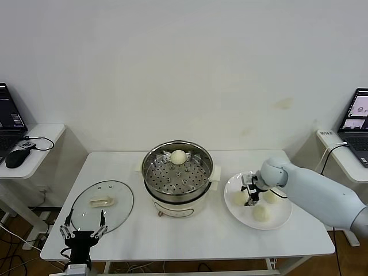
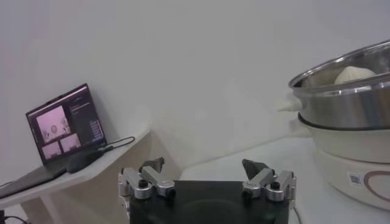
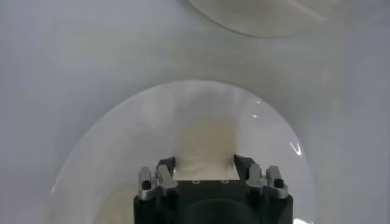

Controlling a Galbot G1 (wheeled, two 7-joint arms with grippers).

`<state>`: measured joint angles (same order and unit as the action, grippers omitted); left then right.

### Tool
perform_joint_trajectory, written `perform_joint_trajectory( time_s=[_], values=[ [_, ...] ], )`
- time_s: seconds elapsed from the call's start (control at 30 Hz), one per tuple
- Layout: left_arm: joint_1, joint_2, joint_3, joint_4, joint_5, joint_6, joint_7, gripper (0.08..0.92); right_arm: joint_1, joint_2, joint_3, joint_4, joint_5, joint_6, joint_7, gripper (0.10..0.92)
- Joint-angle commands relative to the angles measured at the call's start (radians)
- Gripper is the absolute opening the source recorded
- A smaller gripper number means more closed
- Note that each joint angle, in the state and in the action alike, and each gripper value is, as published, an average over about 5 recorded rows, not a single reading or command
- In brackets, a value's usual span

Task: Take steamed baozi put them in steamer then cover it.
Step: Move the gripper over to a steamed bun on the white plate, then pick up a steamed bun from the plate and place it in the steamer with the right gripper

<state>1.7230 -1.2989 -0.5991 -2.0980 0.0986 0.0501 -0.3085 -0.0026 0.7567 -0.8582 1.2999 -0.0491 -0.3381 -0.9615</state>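
On the white table (image 1: 190, 236), right claw (image 1: 251, 194) down over the plate (image 1: 279, 221), fingers around a baozi (image 3: 204, 146); left claw (image 1: 84, 225) open near the cover (image 1: 102, 204).

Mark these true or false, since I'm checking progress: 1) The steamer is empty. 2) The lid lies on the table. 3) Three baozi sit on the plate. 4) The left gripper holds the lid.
1) False: one baozi lies in the steamer.
2) True: the lid lies flat, left of the steamer.
3) True: three, with the right gripper around one bun on the plate.
4) False: the left gripper hangs open, holding nothing.
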Motion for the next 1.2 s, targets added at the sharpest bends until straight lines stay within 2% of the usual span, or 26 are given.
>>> perform_joint_trajectory(
  time_s=[0.03,0.27,0.4,0.53,0.9,1.2],
  values=[
    [0.000,0.001,0.000,-0.002,-0.001,0.000,0.000,0.823,0.191,-0.083,-0.043,0.090,0.130,-0.020,-0.038,0.619],
    [-0.001,0.006,0.000,-0.004,-0.007,-0.001,-0.003,0.823,0.551,-0.144,-0.249,0.211,0.324,-0.066,-0.047,0.619],
    [-0.006,0.004,0.005,-0.008,-0.008,-0.001,-0.003,0.823,0.685,-0.066,-0.325,0.234,0.438,-0.103,-0.017,0.620],
    [-0.007,0.001,0.011,-0.016,-0.007,-0.001,-0.003,0.823,0.683,0.070,-0.330,0.219,0.510,-0.154,0.040,0.626],
    [-0.008,-0.018,-0.006,-0.022,-0.002,-0.003,-0.004,0.823,0.486,0.507,-0.262,-0.082,0.519,-0.192,0.119,0.628],
    [-0.011,-0.015,-0.027,-0.013,0.009,-0.017,-0.010,0.823,0.396,0.693,-0.279,-0.291,0.478,-0.181,0.144,0.628]
  ],
)
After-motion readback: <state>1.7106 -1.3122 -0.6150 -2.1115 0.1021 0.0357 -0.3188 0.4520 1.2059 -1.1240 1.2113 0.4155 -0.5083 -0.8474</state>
